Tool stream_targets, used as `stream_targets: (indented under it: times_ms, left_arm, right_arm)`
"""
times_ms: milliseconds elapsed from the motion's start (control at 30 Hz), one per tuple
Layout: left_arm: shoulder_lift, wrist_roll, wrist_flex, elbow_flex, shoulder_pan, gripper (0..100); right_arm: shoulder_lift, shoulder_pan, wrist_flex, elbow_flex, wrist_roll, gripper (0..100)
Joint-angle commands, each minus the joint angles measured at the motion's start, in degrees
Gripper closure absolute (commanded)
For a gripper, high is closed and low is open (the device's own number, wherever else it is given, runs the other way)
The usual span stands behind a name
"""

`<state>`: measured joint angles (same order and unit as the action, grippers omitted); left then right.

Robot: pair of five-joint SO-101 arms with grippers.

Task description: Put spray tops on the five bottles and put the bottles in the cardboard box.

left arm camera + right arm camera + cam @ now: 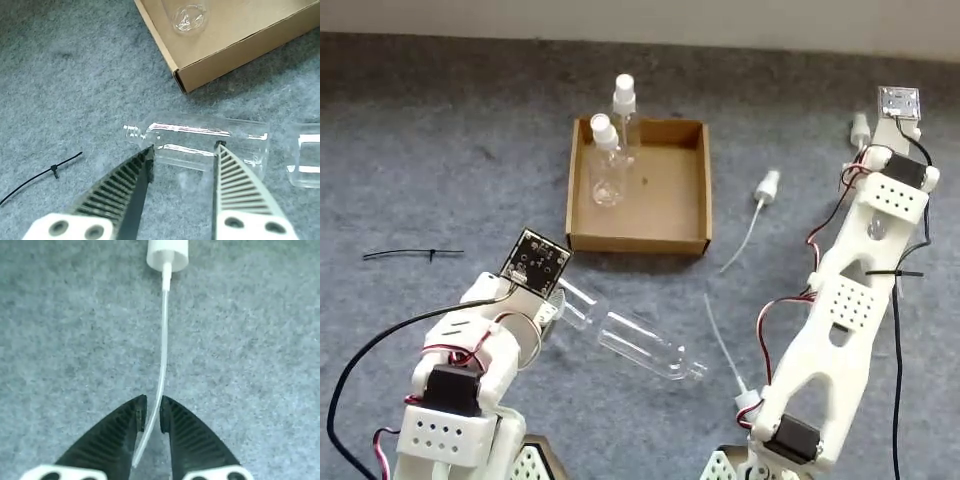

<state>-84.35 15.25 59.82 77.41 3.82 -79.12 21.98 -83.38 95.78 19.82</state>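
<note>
1. Already, two capped bottles stand upright in the far-left part of the cardboard box, so that share of the job looks done.
2. Nearer, the left gripper sits low over a bare bottle. The bottle lies on its side just this side of the box's near-left corner, neck pointing left. The jaws are spread wide with their tips at the clear body, not pinching it. I'd guess they're lined up for a grab.
3. A second bare bottle lies base to base with it, off to the right, its neck pointing near-right.
4. Far right, the right gripper has its jaws drawn in to a sliver, over but not pinching the thin tube of a spray top. Holding the tube would leave the head free, which I reckon suits feeding it into a neck.
5. A spare spray top lies right of the box, and another spare top lies nearer, beside the right arm's base.
</note>
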Motion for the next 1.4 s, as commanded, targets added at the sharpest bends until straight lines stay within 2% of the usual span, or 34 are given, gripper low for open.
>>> stream_targets:
  times_ms: [0, 333, 733, 1100, 1367]
  left_arm:
    - [-0.48, -0.35, -0.97, -0.31, 0.92, 82]
    - [-0.48, -0.35, -0.97, -0.31, 0.92, 82]
    - [-0.48, -0.35, -0.97, -0.31, 0.92, 82]
    - [-0.48, -0.26, -0.97, -0.31, 0.92, 82]
    - [-0.48, -0.26, -0.97, -0.31, 0.92, 82]
  right_arm:
    - [2.59, -0.13, 0.57, 6.02, 0.79, 99.5]
    - [9.36, 0.75, -4.70, 5.93, 0.79, 99.4]
    - [21.58, 0.31, -17.80, 5.93, 0.53, 99.4]
    - [26.15, 0.57, -15.52, 5.67, 0.35, 98.7]
    - [12.88, -0.22, -11.74, 6.11, 0.35, 81.7]
